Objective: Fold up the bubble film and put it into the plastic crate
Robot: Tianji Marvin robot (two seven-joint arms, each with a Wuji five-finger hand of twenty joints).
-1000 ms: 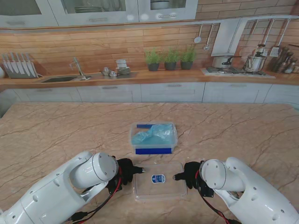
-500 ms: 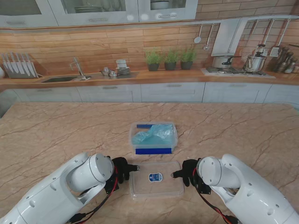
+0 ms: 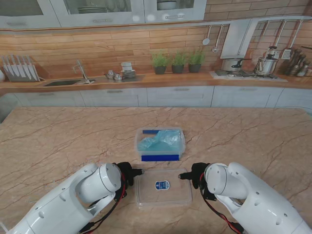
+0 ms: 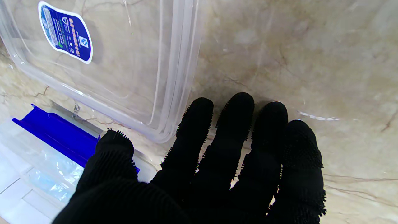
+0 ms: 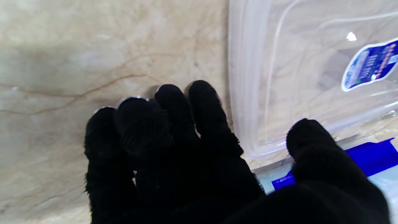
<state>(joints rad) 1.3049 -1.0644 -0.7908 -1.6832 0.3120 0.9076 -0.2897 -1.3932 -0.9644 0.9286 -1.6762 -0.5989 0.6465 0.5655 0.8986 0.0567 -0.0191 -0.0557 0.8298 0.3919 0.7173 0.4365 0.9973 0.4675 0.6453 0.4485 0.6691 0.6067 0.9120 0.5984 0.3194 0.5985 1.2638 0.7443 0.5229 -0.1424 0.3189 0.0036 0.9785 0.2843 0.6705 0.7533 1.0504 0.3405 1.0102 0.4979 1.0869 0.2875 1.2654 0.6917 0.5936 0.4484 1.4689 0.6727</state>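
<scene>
The plastic crate (image 3: 160, 143) is sitting on the marble surface (image 3: 58, 136), and the bubble film (image 3: 158, 140) is already lying inside it as a pale blue bundle, seemingly folded, though how neatly cannot be told. So the main part of the task is looking done. A blue strip is showing along the crate's edge nearest the robot.

Just on the robot's side of the crate, a clear lid (image 3: 164, 187) is lying flat on the surface, not yet on the crate. Closing the crate is probably what is left, if that is wanted at all.

The left hand (image 3: 127, 175) is hovering just beside the lid's left edge, fingers (image 4: 239, 124) extended and slightly apart, grasping nothing. The right hand (image 3: 194, 176) is hovering just beside the lid's right edge in the same released pose, its fingers (image 5: 174, 109) close to the surface and holding nothing.

In the middle of the lid a blue oval label (image 4: 65, 31) with a white border is carrying small print and a logo, but the writing is too small to read in any view.
</scene>
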